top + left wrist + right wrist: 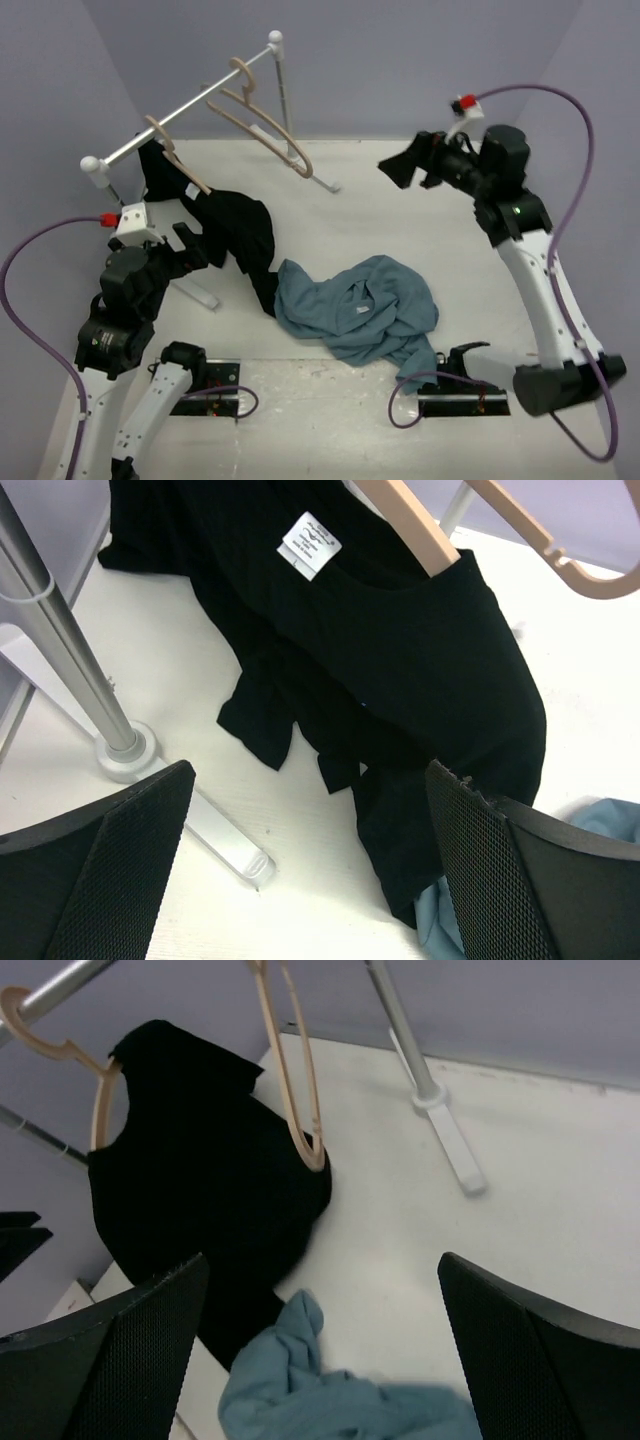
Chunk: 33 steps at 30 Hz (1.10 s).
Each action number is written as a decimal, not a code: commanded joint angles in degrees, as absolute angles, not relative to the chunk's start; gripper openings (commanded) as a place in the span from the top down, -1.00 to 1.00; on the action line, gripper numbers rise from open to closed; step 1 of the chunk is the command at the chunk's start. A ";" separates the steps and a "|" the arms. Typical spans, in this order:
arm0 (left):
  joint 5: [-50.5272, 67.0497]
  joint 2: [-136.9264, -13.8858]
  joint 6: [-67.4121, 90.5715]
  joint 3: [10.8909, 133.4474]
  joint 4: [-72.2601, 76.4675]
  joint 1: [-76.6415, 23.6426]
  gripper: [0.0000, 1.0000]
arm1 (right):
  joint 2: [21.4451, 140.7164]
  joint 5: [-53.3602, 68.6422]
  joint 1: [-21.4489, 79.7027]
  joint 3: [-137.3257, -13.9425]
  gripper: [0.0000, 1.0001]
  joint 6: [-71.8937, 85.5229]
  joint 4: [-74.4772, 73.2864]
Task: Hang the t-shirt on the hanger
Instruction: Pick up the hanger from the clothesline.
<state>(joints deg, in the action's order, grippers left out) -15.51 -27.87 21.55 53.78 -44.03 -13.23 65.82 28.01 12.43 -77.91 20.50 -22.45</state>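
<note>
The blue-teal t-shirt lies crumpled on the white table, near the middle front. It also shows in the right wrist view and in the left wrist view. The empty tan hanger hangs from the rail at the back; it shows in the right wrist view too. My left gripper is open and empty, raised beside the black garment. My right gripper is open and empty, raised well above the table, right of the hanger and apart from it.
A white clothes rail runs across the back left on two posts with flat feet. A second tan hanger on it wears the black garment, which trails down onto the table against the t-shirt's left edge.
</note>
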 commanded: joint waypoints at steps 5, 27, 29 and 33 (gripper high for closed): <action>-14.59 -27.33 22.81 53.31 -42.28 -12.83 -1.00 | 99.48 17.90 27.29 -114.00 -0.91 6.47 -33.78; -13.71 -29.01 22.41 54.05 -44.12 -12.83 -1.00 | 121.73 7.29 35.77 -133.24 1.00 2.55 -30.85; -13.62 -29.09 22.41 54.05 -44.03 -12.83 -1.00 | 121.19 7.29 35.77 -132.87 1.00 2.81 -30.22; -13.69 -29.84 21.80 55.25 -44.48 -12.83 -1.00 | 117.61 7.43 35.79 -129.22 1.00 3.63 -27.02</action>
<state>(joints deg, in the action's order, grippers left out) -14.53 -28.96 22.00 53.54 -44.25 -13.23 123.74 8.41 35.68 -131.21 3.35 -32.50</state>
